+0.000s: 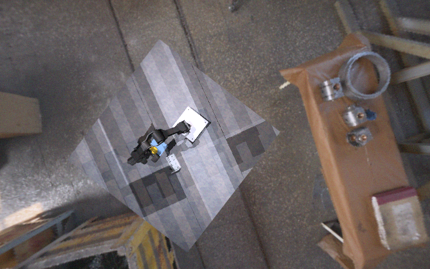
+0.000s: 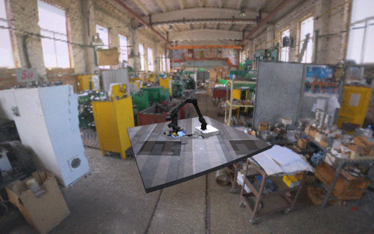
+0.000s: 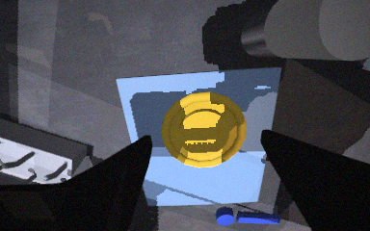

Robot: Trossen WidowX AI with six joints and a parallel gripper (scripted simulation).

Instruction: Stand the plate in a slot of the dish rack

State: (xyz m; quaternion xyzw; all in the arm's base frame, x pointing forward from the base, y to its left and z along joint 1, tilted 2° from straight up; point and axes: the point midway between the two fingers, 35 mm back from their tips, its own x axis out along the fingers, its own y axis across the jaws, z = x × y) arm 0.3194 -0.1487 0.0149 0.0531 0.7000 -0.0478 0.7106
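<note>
The yellow plate (image 1: 153,150) (image 2: 175,134) (image 3: 203,130) lies flat on a light blue mat (image 1: 161,147) (image 2: 181,134) (image 3: 204,190). My gripper (image 3: 205,138) is open and empty. In the wrist view its fingertips stand on the left and right of the plate, with space between each tip and the rim; the top and exterior views show the hand low over the mat, partly covering the plate. The small white and grey dish rack (image 1: 173,162) (image 2: 183,140) (image 3: 39,159) stands beside the mat, at the left edge of the wrist view. Its slots are partly cut off there.
A blue spoon-like object (image 3: 257,218) lies just off the mat's lower edge in the wrist view. A grey cylinder (image 3: 299,29) stands beyond the mat's upper right corner. The arm's base stands on a white block (image 1: 197,120) (image 2: 210,133).
</note>
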